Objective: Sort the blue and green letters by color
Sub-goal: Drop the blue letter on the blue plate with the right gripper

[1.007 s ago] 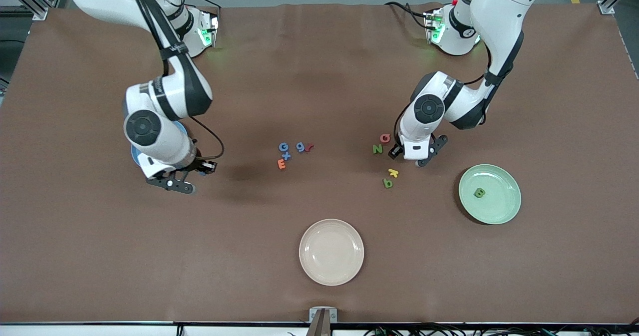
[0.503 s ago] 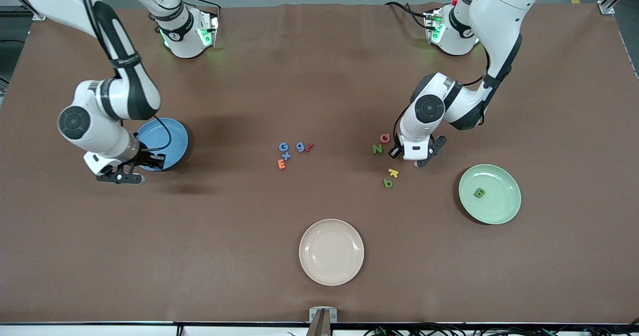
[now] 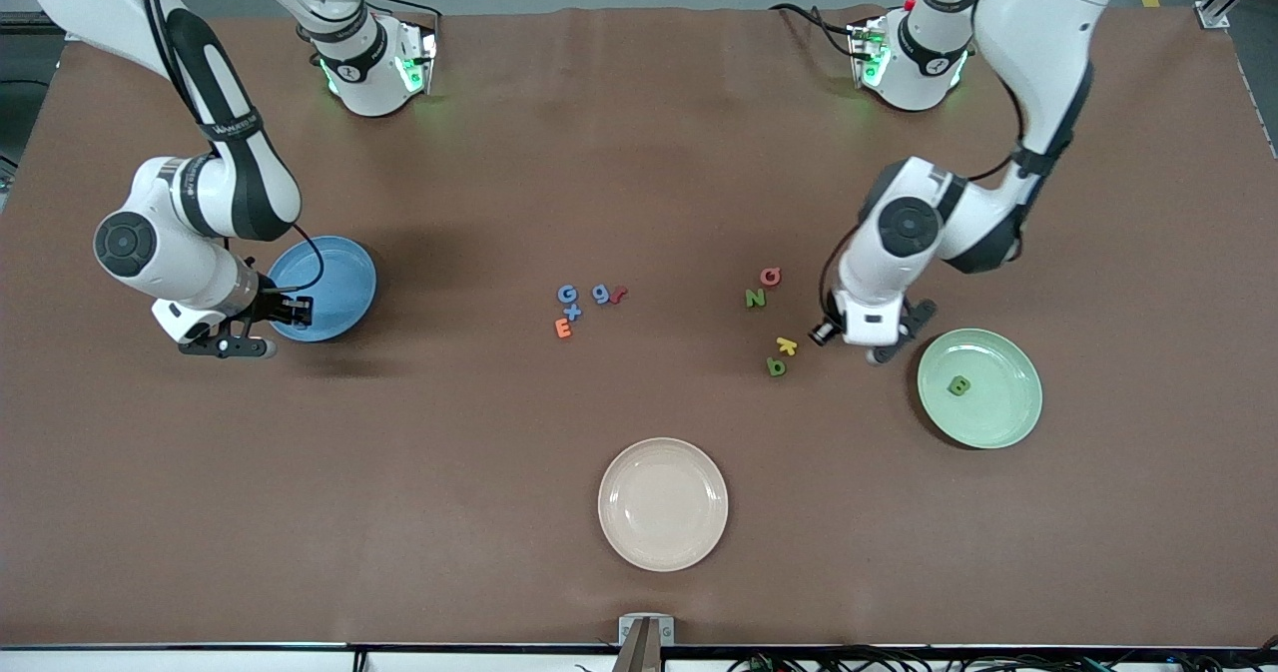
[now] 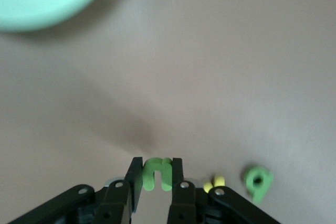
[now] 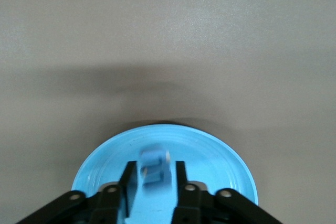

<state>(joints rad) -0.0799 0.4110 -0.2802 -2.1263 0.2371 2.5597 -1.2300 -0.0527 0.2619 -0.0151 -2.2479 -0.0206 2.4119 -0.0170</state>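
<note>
My left gripper is shut on an olive-green u, up in the air between the green b and the green plate, which holds a green B. The green N lies beside the pink Q. My right gripper hangs over the rim of the blue plate, its fingers open. A blurred blue letter sits loose between them over the blue plate. Blue G, x and g lie mid-table.
An orange E and a dark red letter sit among the blue ones. A pink Q and a yellow k sit by the green ones. A beige plate lies nearest the front camera.
The left gripper closed on the green u and carried it toward the green plate. The right arm swung to the blue plate's rim and its fingers parted from the blue letter.
</note>
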